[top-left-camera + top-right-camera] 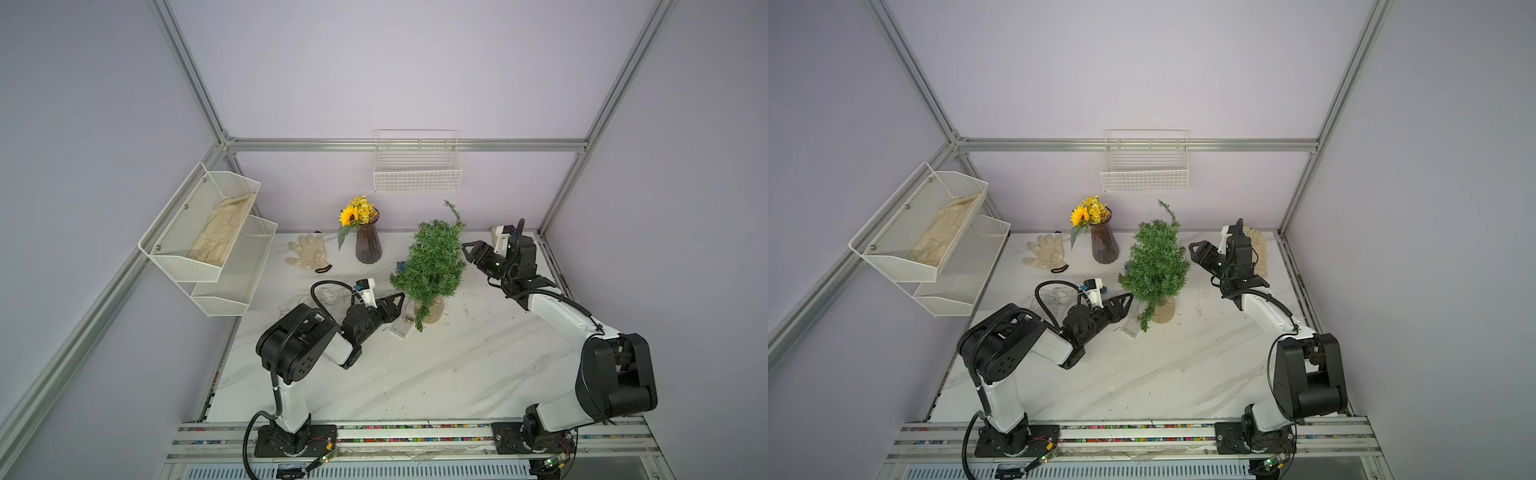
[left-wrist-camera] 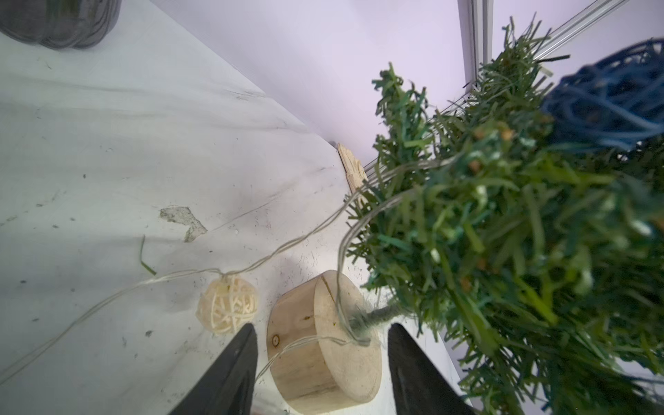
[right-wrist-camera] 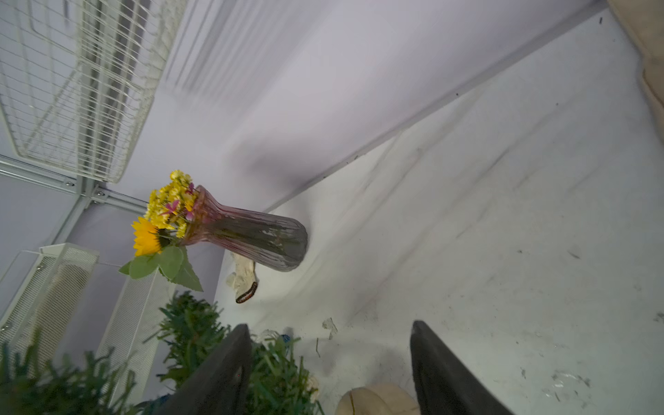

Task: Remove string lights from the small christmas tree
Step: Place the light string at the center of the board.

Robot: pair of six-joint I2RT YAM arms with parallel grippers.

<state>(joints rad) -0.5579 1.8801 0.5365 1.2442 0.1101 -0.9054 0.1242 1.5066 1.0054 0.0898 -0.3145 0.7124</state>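
I am partway through the unwinding. The tree [image 1: 432, 262] stands upright mid-table [image 1: 415, 374]. Part of the lights [image 1: 328, 297] lies in a loose heap on the table behind my left arm, and the battery box [image 1: 401, 328] rests just beside the base [image 2: 323, 359].

The left wrist view shows what remains. The wire [image 2: 287, 248] runs from a cream ball [image 2: 227, 305] on the table up into the branches. A loop hooks round the trunk [image 2: 377, 316] just above the base, and a blue ball [image 2: 607, 97] sits among the needles.

My left gripper [image 2: 319, 328] is low at the base, jaws about half apart and holding nothing. My right gripper [image 1: 468, 252] hangs beside the upper branches, jaws wide and empty.

Next, I judge, my left jaws should pinch the loop at the trunk and lift it clear. My right can steady the tree, since a snagged wire could tip it.
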